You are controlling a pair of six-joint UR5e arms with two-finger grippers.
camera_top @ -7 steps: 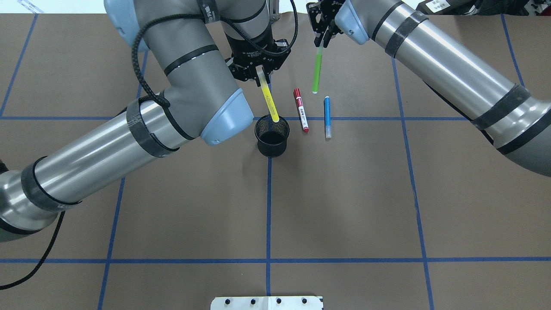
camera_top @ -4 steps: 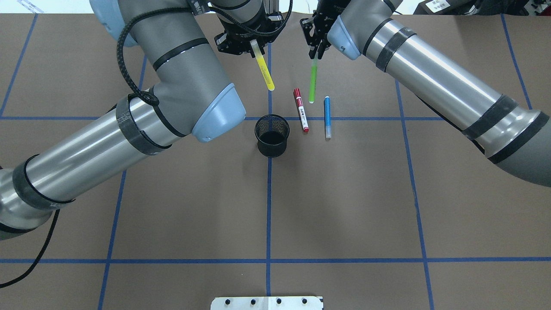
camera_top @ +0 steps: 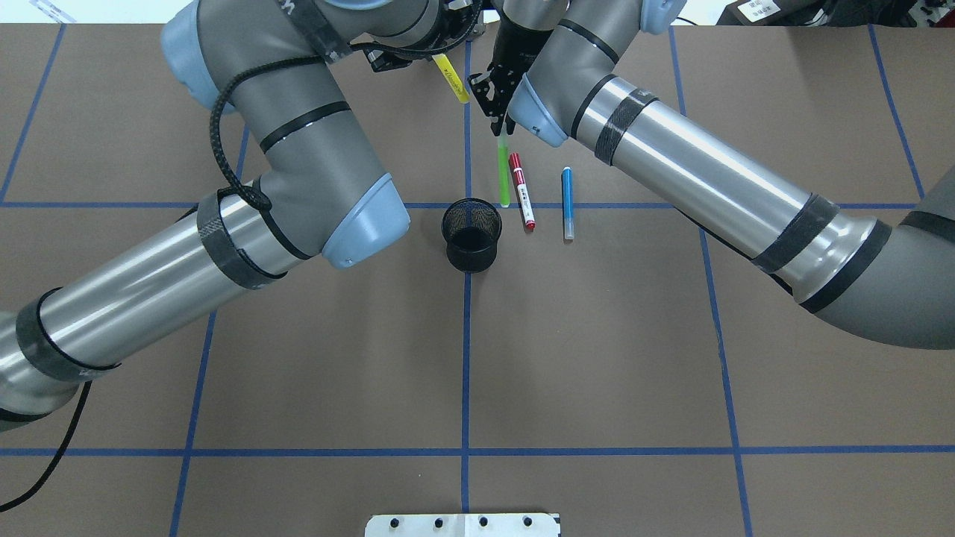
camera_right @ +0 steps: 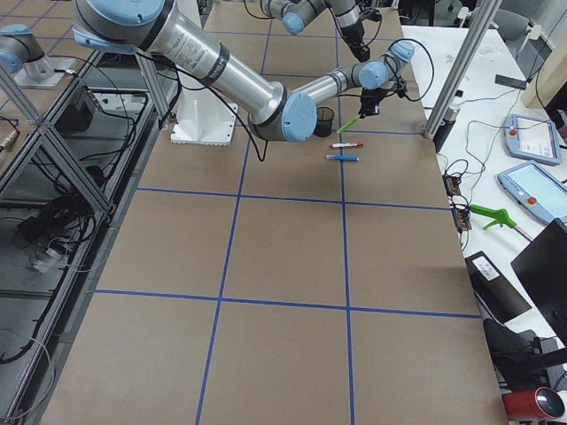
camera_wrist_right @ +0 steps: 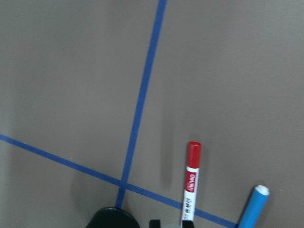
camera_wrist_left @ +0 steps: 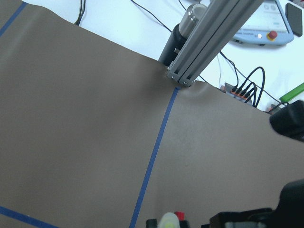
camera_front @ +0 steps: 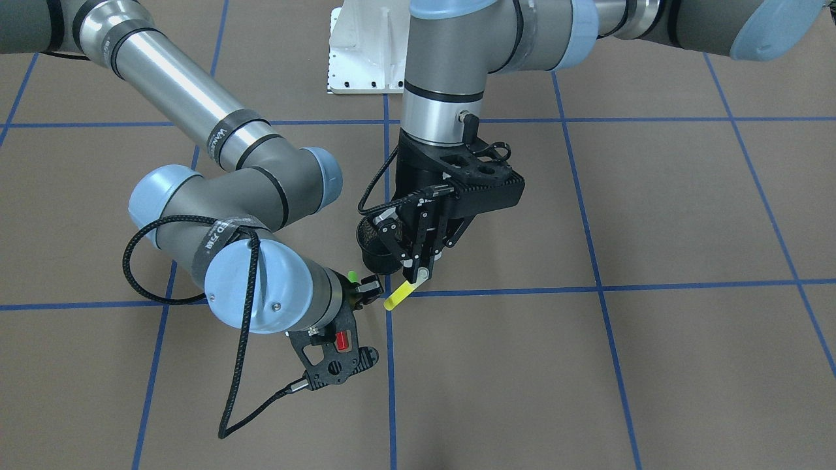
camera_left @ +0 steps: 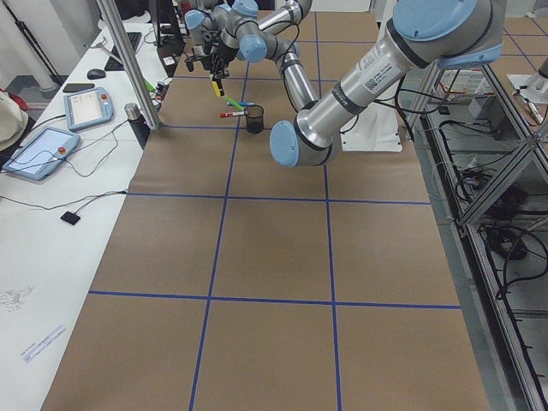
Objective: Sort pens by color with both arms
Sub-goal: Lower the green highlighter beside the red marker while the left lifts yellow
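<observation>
The left gripper [camera_front: 418,271] is clamped on the upper end of the yellow pen [camera_top: 453,77], which hangs slanted in the air on the far side of the black mesh cup [camera_top: 471,237], over the brown table [camera_top: 597,335] and clear of it. The right gripper [camera_top: 498,124] is closed around the top of the green pen [camera_top: 503,171]. In the overhead view this pen points toward the cup, with its lower tip between the cup's rim and the red-and-white marker [camera_top: 521,191] (its height cannot be read from there, though the side views show it tilted and off the surface). The red-and-white marker and the blue pen [camera_top: 567,203] lie flat on the table on the robot's right of the cup, side by side without touching. The cup stands upright on the blue tape line.
</observation>
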